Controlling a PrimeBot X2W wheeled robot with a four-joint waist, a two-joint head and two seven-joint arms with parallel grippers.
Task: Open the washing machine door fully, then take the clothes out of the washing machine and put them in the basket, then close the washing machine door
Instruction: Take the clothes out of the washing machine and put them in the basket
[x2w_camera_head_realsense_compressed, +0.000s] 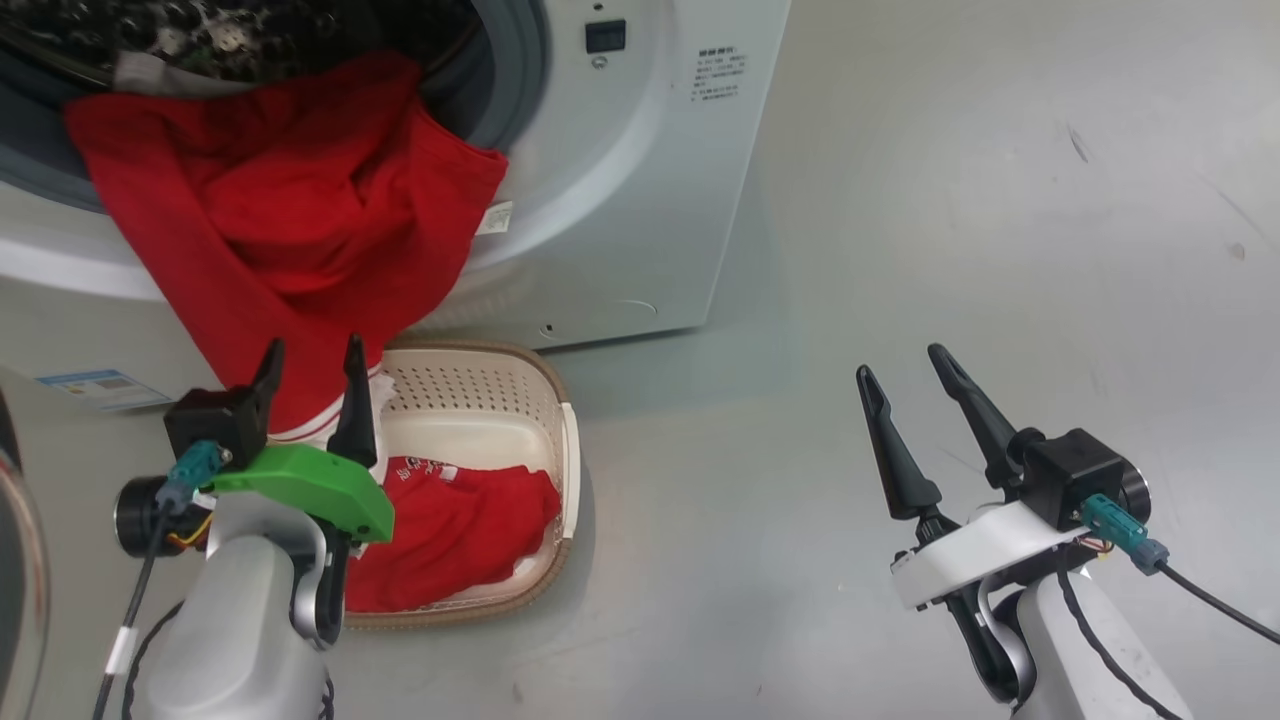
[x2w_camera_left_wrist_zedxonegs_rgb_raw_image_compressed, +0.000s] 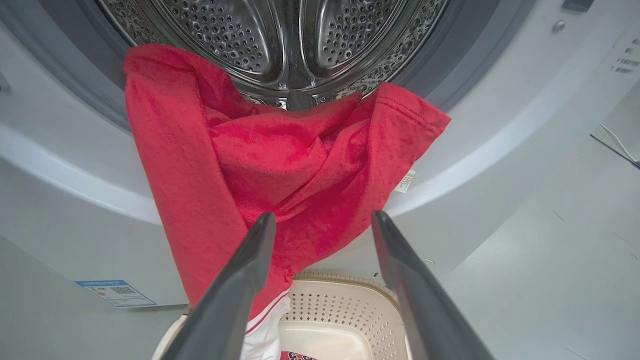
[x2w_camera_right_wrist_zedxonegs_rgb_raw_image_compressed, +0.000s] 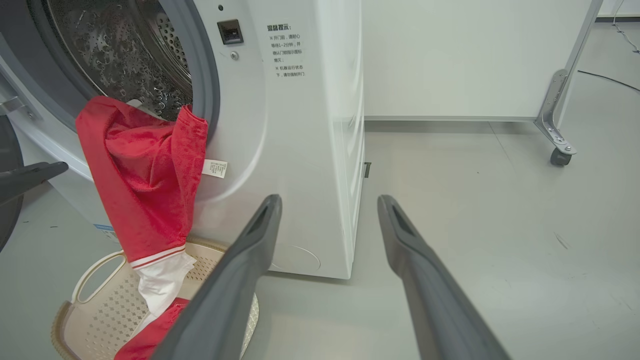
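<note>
the washing machine (x2w_camera_head_realsense_compressed: 640, 150) stands with its drum mouth uncovered, and a red garment (x2w_camera_head_realsense_compressed: 300, 220) is draped over the lower lip of the mouth. its upper part lies on the grey seal. the rest hangs down the white front, and its white striped end dangles into the basket (x2w_camera_head_realsense_compressed: 480, 400) on the floor just below. a second red garment (x2w_camera_head_realsense_compressed: 460, 530) already lies inside that basket.

the left hand (x2w_camera_head_realsense_compressed: 312, 348) is spread wide and holds nothing, its fingers level with the lower part of the hanging cloth. the right hand (x2w_camera_head_realsense_compressed: 900, 362) is also wide open and empty, well apart over bare floor.

the step in hand looks to be bringing this draped garment down. it would go best if the left hand closed on a thick bunched fold near the middle of the hang, not on a single thin edge that could slip free. a pull outward and then down should lift the top edge off the seal without snagging. release should come only once the bulk is over the basket, since the cloth is soft and may spill over the rim.
</note>
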